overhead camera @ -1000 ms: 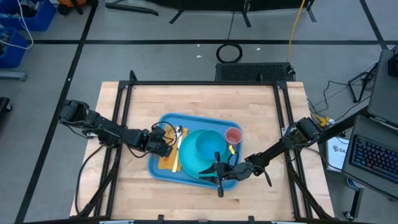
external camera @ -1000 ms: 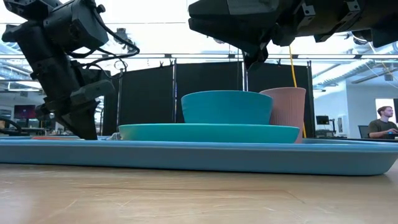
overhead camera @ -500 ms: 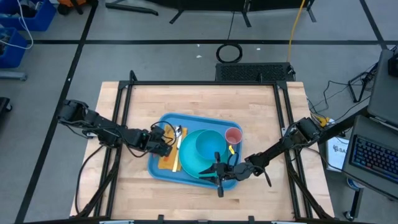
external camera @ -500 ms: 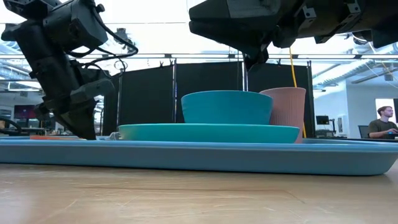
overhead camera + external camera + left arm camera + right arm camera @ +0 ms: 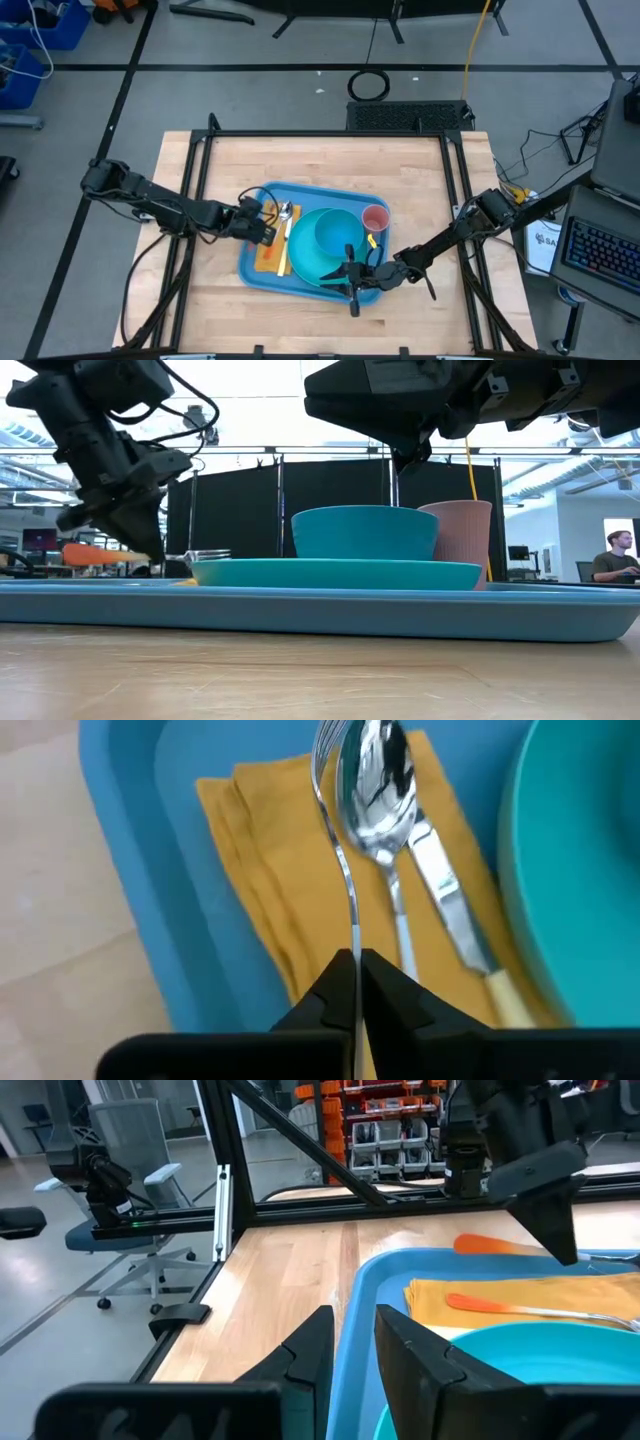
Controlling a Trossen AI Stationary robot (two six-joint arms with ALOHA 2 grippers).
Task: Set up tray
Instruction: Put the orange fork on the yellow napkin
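Observation:
The light-blue tray (image 5: 262, 195) lies mid-table and carries a teal plate (image 5: 305, 268) with a teal bowl (image 5: 335, 232), a pink cup (image 5: 375, 217) and a yellow-orange napkin (image 5: 265, 890). A spoon (image 5: 382, 780) and a knife (image 5: 455, 930) lie on the napkin. My left gripper (image 5: 355, 960) stands over the tray's left part, shut on a fork (image 5: 345, 870). My right gripper (image 5: 352, 1345) hovers level over the plate's near edge (image 5: 352, 282), its fingers a little apart with nothing between them. My left gripper pinches the fork's thin shaft (image 5: 353, 942) between its two fingertips, slanting down from the table's left, with the fingers pointing steeply down across the fork. The orange handle end (image 5: 95, 552) sticks out behind the fingers, raised above the tray. The tines (image 5: 325, 755) lie beside the spoon's bowl.
Bare wooden tabletop (image 5: 330, 160) surrounds the tray inside a black frame. Chairs, shelves and a seated person (image 5: 615, 555) show in the room beyond the table.
My left gripper has risen and drawn back a little toward the table's left edge, still shut on the fork. The fork's orange handle end has come up off the napkin and now shows in the low view.

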